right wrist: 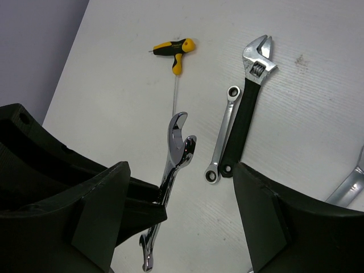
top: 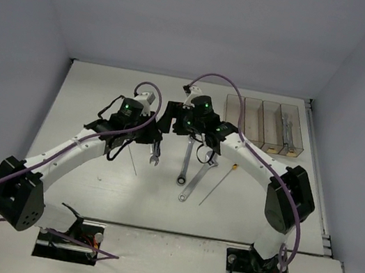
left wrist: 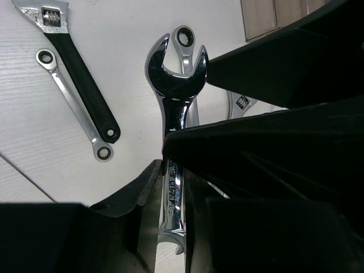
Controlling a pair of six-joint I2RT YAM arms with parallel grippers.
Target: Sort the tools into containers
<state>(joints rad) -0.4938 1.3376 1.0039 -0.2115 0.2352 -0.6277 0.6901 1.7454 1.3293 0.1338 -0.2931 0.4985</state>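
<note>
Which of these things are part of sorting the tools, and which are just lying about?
Job: combination wrench in left claw, black-handled spanner, ring wrench, T-handle driver, four containers.
Lying about: the arms' purple cables.

Four bins [top: 250, 120] stand in a row at the table's [top: 83, 98] far right, a wrench [top: 284, 131] in the rightmost. Mid-table, a spanner [right wrist: 249, 108] lies just beside a ratchet wrench [right wrist: 223, 133], a driver [right wrist: 174, 52] near them.
</note>
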